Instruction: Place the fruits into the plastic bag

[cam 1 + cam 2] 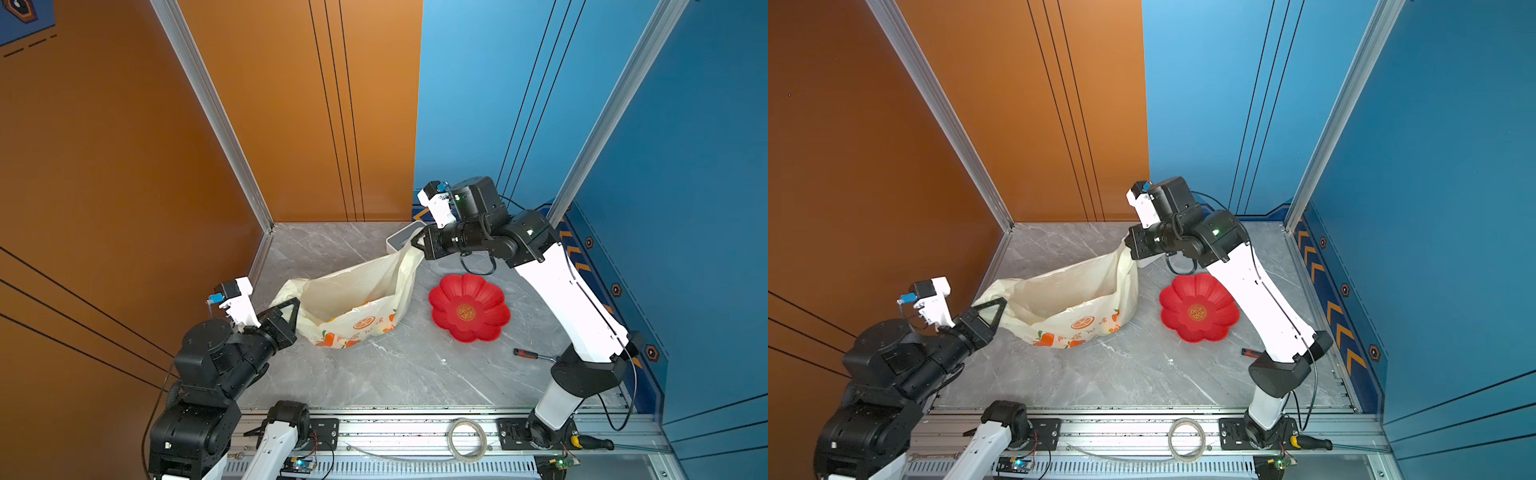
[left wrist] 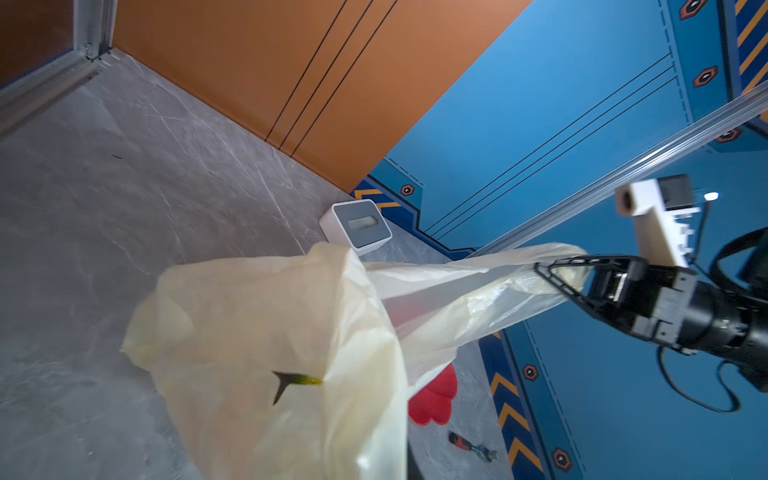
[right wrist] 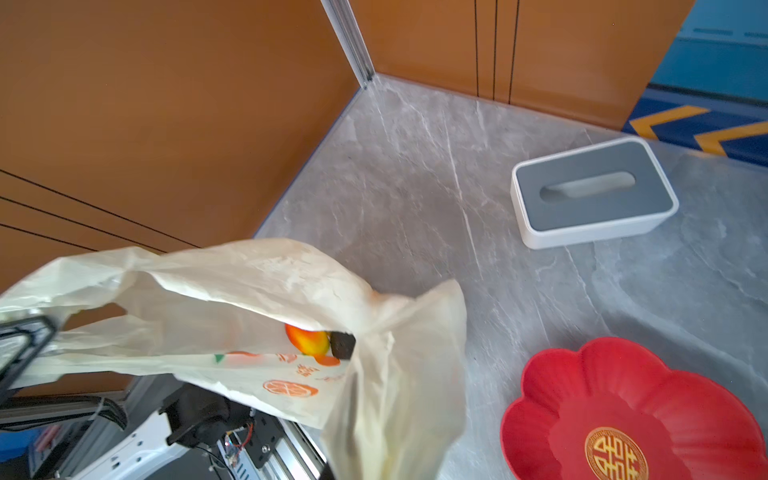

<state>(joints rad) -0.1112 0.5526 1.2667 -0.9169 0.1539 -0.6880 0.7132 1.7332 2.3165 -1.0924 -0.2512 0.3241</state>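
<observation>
The cream-yellow plastic bag [image 1: 353, 297] [image 1: 1067, 297] hangs stretched between both arms, its mouth pulled wide and its printed bottom resting on the marble table. My left gripper [image 1: 293, 305] [image 1: 998, 305] is shut on the bag's left handle. At the back, my right gripper [image 1: 417, 245] [image 1: 1128, 245] is raised and shut on the right handle. In the right wrist view, one red-yellow fruit [image 3: 309, 338] and a dark one lie inside the bag; any other fruits are hidden. In the left wrist view, bag film [image 2: 270, 332] covers my own jaws, and the right gripper [image 2: 552, 274] pinches the far handle.
An empty red flower-shaped dish [image 1: 468, 307] [image 3: 623, 415] sits right of the bag. Behind the right gripper stands a white-and-grey box [image 3: 590, 195] [image 2: 357, 226]. A red-handled wrench [image 1: 532, 354] lies by the right arm's base. A tape roll [image 1: 467, 444] rests on the front rail.
</observation>
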